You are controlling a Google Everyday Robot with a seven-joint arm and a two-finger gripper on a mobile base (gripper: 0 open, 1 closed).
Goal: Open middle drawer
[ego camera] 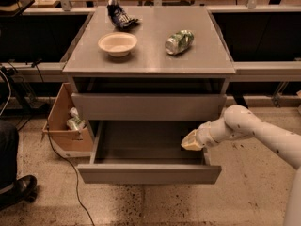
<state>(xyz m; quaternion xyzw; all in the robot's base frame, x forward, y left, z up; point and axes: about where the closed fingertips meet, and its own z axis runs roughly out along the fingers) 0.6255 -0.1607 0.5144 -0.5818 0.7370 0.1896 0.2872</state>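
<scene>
Claw: my claw [192,141] is at the desk's right front corner, low down, below the right end of the middle drawer's front panel and just inside the right side wall of the pulled-out bottom drawer.
Claw opening: it is shut.
Claw contact: I hold nothing that I can see. The tip lies inside the bottom drawer's opening, a little left of its right wall, but I cannot tell whether it touches the drawer.
Arm: my white forearm comes in from the right, past the desk's right edge.
Middle drawer: one middle drawer [148,106], its flat grey front spanning the desk's front face just under the top. It sits back in line with the desk front, above the open drawer.
Bottom drawer: one bottom drawer [148,173], drawn well out past the front edge, its grey floor in view.
Desk top: one desk [150,62] carrying three things.
Bowl: one pale bowl [117,44], upright, toward the left edge.
Can: one green can [179,41], lying on its side, toward the right edge.
Bag: one dark crumpled bag [120,16], at the back edge, left of centre.
Box: one open cardboard box [59,126] on the floor beside the desk's left edge, with a few small items [74,121] inside that I cannot make out.
</scene>
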